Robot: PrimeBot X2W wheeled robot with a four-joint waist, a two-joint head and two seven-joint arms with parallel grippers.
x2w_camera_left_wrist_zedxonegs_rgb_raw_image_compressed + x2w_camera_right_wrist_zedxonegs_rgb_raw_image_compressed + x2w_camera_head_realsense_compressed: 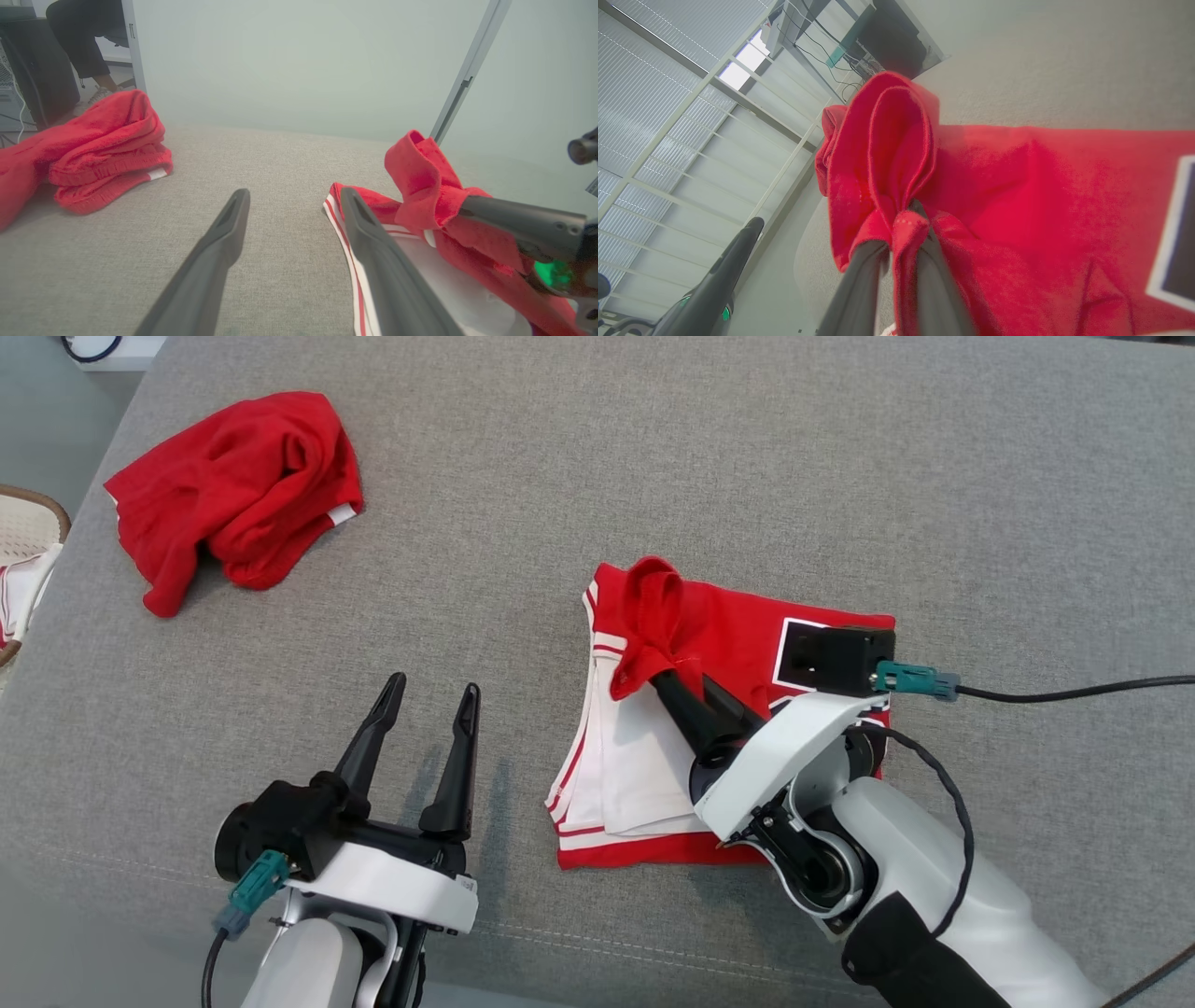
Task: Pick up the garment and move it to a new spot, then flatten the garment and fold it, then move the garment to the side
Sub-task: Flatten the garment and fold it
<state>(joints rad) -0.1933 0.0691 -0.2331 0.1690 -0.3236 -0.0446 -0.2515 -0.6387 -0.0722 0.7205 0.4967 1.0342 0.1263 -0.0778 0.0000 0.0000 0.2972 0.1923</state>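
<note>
The garment [738,635], red with white panels and red-and-white striped edges, lies in folded layers on the grey fabric surface [653,457] right of centre in the head view. The right gripper [660,679] reaches in from the lower right, and its fingers are closed on a raised red fold at the garment's upper left corner; in the right wrist view the cloth is pinched between the two dark fingers [859,280] and bunches into a loop above them. The right arm's pale wrist and its black camera housing cover the lower right part of the garment and part of a black, white-edged patch [794,653]. The left gripper [434,689] hovers over bare fabric at the lower left, its fingers spread apart and gripping nothing, just beside the garment's striped edge. A second red garment [243,485] sits crumpled at the upper left, well apart. A woven basket [47,504] shows at the left edge, and a black cable [1074,691] runs off to the right
</note>
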